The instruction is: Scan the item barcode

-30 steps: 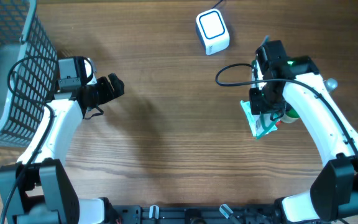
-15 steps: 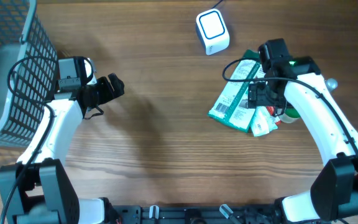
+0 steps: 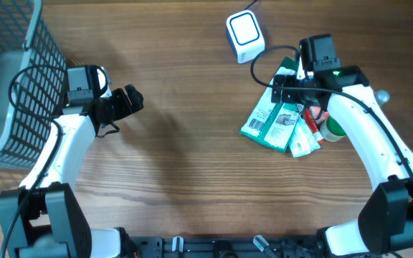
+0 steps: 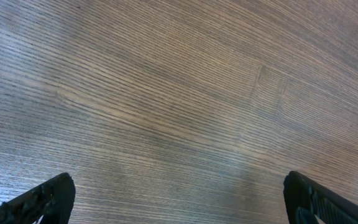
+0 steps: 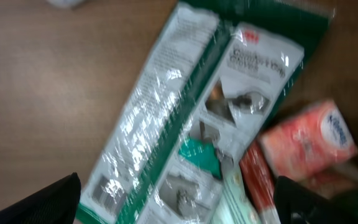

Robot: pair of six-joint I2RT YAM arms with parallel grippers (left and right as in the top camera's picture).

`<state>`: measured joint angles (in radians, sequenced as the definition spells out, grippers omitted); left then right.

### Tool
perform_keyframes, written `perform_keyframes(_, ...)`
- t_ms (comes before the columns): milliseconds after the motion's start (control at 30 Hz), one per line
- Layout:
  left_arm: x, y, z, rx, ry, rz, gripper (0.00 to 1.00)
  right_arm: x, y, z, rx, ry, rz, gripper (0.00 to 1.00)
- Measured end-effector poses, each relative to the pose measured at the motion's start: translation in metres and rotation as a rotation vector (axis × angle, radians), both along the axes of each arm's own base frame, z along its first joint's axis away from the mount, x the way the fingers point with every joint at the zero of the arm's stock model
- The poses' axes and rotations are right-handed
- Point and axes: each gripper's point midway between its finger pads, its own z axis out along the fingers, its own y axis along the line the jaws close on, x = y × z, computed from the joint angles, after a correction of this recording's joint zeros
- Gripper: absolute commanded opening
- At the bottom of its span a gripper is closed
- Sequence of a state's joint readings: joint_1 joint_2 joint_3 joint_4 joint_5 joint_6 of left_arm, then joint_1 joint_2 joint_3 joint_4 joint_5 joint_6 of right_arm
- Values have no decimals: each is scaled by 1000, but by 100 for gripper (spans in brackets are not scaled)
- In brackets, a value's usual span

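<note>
Looking down on a wood-grain worktop (image 3: pixel 192 172): mid-brown, matte, grain running side to side, filling the overhead view almost edge to edge. A black rail (image 3: pixel 214 247) with the arm bases runs along the bottom edge.

Far left: dark mesh basket (image 3: pixel 9 57) on the worktop's left edge.

Just right of it: left end effector (image 3: pixel 135 100) over bare wood, jaws spread wide, holding nothing. The left wrist view shows only wood grain, with the fingertips (image 4: pixel 42 198) at the bottom corners.

Centre: bare wood with a faint shadow.

Top, right of centre: white scanner (image 3: pixel 245 36), blue-edged face up, cable leaving at the top edge.

Below and right of it, near but apart: a pile of items. The green-and-white flat pack (image 3: pixel 267 118) lies diagonally on top, glossy film catching glare. Beside it are a narrower green-white pack (image 3: pixel 301 143), a red tube (image 3: pixel 312 118), a pink packet (image 5: pixel 309 140) and a green round item (image 3: pixel 333 131).

Right end effector (image 3: pixel 285 87) is above the flat pack's upper end, jaws wide apart, not gripping it. The pack rests on the worktop. The right wrist view is motion-blurred.
</note>
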<state>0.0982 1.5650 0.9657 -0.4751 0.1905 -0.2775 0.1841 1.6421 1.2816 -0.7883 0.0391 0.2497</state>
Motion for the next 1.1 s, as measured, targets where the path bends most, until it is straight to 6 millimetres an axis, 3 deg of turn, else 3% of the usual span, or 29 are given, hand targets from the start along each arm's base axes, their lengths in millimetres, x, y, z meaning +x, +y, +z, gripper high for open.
perform_keyframes(167,0,0,0,0,0,0,100,19,4,10,21,-85,3,100)
perform_keyframes(567,0,0,0,0,0,0,100,19,5,10,22,-88,3,100)
perform_keyframes(667,0,0,0,0,0,0,100,18,5,20,27,-113,3,100)
perform_keyframes(733,0,0,0,0,0,0,100,16,4,41,37,-167,3,99)
perform_keyframes(867,0,0,0,0,0,0,100,2,2,106,71,-335,5,99)
perform_keyframes(933,0,0,0,0,0,0,100,-13,-1,148,92,-448,6,100)
perform_keyframes(1100,0,0,0,0,0,0,100,-50,-8,213,126,-636,7,100)
